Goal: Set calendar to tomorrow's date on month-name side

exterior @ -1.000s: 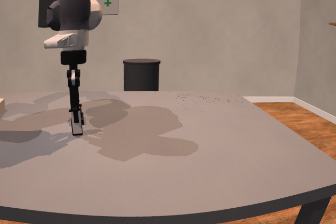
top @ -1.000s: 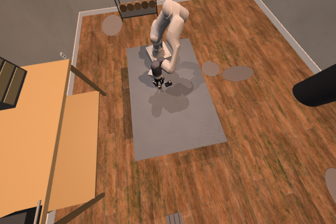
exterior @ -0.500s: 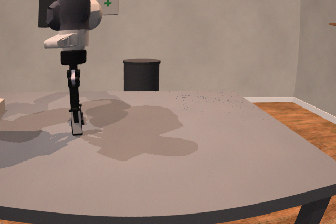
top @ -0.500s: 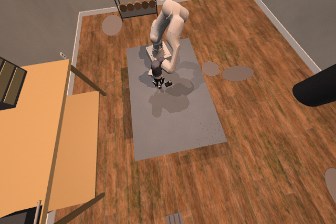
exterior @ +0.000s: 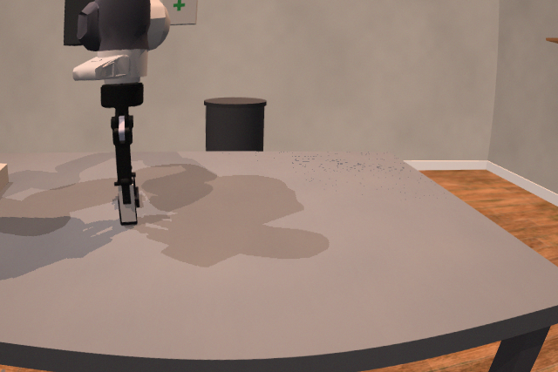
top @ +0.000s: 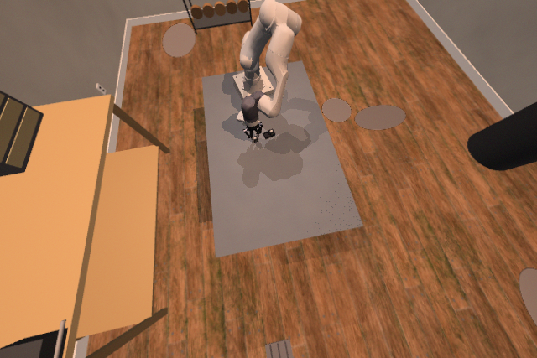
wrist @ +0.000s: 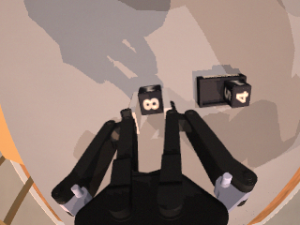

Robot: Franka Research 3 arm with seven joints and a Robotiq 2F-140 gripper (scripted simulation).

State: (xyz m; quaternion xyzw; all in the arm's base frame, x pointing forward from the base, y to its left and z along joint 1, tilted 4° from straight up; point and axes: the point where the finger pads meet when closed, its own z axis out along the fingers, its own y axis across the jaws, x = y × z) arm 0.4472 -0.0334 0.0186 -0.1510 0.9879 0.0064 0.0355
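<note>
In the wrist view a small black cube (wrist: 150,101) with a pale "8" facing the camera stands on the grey table (wrist: 206,19), left of the tray. My gripper (wrist: 151,98) (top: 253,137) (exterior: 127,217) reaches down to the table top, and its fingertips are open just short of the cube. The black calendar tray (wrist: 212,90) (top: 268,134) lies a little to the right. A second black cube (wrist: 240,96) sits at its right end, and its pale digit is a "4". In the exterior view the fingers hide the cube and the tray does not show.
The robot's base (top: 253,80) stands on the table just behind the gripper. A dark round bin (exterior: 234,125) stands beyond the table's far edge. Part of the robot's pale base shows at the left edge. The table's edge (wrist: 276,202) runs well away from the gripper.
</note>
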